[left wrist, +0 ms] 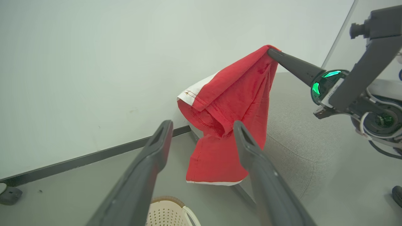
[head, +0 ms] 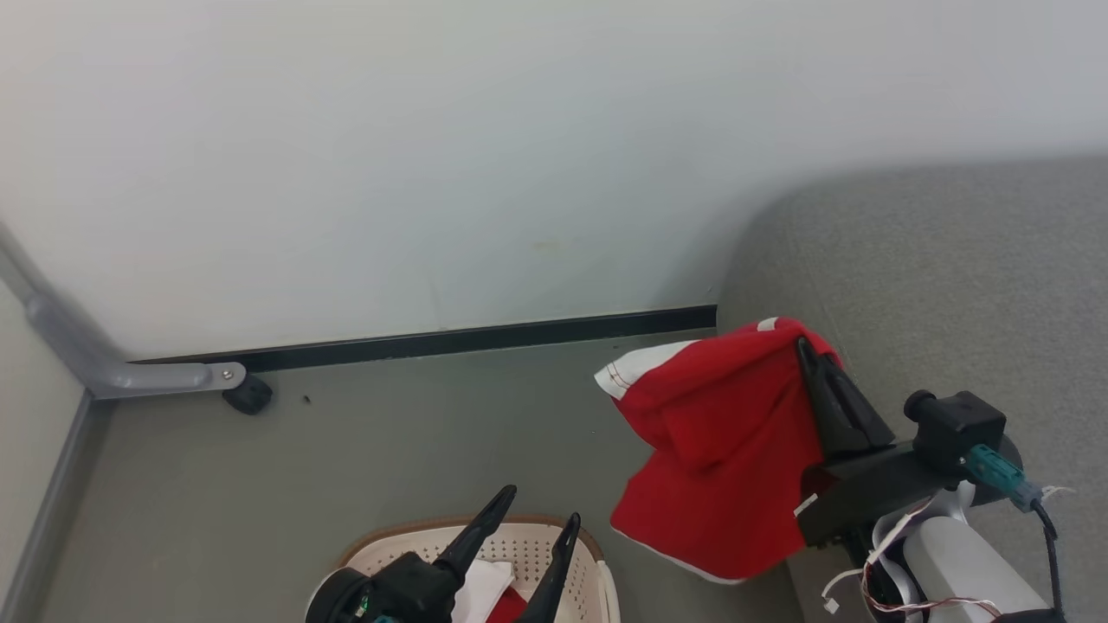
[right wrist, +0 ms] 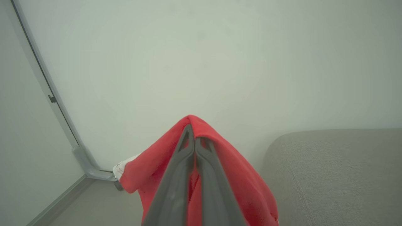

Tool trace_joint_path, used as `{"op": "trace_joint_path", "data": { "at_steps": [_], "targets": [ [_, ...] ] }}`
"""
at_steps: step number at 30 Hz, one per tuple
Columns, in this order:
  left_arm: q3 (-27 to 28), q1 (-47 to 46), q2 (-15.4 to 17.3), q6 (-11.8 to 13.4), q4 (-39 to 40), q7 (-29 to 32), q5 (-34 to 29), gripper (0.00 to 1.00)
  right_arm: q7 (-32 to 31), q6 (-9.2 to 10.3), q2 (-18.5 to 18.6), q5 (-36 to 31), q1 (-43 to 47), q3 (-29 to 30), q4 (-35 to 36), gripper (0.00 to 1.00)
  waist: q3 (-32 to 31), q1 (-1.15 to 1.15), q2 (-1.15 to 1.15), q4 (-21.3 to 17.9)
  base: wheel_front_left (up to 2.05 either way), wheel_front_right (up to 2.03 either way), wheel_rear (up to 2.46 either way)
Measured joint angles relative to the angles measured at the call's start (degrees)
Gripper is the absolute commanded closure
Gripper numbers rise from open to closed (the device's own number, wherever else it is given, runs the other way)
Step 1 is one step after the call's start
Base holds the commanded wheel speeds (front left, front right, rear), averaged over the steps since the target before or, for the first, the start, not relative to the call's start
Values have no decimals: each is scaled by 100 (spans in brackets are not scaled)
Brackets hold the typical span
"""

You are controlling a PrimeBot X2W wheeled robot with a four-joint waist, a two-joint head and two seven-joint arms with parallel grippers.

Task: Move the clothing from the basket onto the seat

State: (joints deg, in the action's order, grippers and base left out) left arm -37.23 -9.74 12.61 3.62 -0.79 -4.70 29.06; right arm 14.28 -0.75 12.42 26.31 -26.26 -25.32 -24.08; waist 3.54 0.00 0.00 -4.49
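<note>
No legible text or labels anywhere

The left gripper [left wrist: 202, 125] rose from the bottom edge with its two dark fingers spread wide and nothing between them. Beyond them a red garment [left wrist: 226, 106] with a white panel and a white hem hung in folds, pinched at its top by the closed fingertips of the right gripper [left wrist: 272, 52]. It dangled before the rounded corner of the grey seat [left wrist: 295, 135]. The cream basket [left wrist: 166, 213] showed its brown rim between the fingers, on the grey floor [left wrist: 78, 188] below the white wall [left wrist: 94, 62].
</note>
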Motion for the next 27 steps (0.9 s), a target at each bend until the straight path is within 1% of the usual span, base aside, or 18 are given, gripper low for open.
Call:
{"op": "trace_joint_path", "data": {
  "at_steps": [5, 11, 13, 18, 26, 27],
  "targets": [
    [-60, 1, 0, 0, 110, 5, -48, 0, 0, 134, 111, 0, 176, 235, 222, 100, 86, 0, 0, -264, 0, 0, 0],
    [-89, -2, 32, 0, 242, 52, -94, 0, 0, 279, 137, 4, 290, 492, 532, 100, 244, 0, 0, -584, 0, 0, 0],
    [-93, -12, 70, 0, 289, 66, -125, 0, 0, 287, 156, 19, 295, 593, 593, 100, 315, 0, 0, -685, 0, 0, 0],
    [-152, -94, 109, -4, 346, 160, -198, 0, 1, 402, 313, 43, 292, 942, 788, 100, 546, 0, 0, -882, 0, 0, 0],
    [-213, -372, 155, -21, 458, 300, -253, 0, 2, 455, 623, 52, -176, 1506, 912, 100, 958, 0, 0, -1061, 0, 0, 0],
    [-222, -410, 156, -63, 463, 318, -255, 0, 1, 455, 679, 52, -267, 1578, 910, 100, 1011, 0, 0, -1071, 0, 0, 0]
  ]
}}
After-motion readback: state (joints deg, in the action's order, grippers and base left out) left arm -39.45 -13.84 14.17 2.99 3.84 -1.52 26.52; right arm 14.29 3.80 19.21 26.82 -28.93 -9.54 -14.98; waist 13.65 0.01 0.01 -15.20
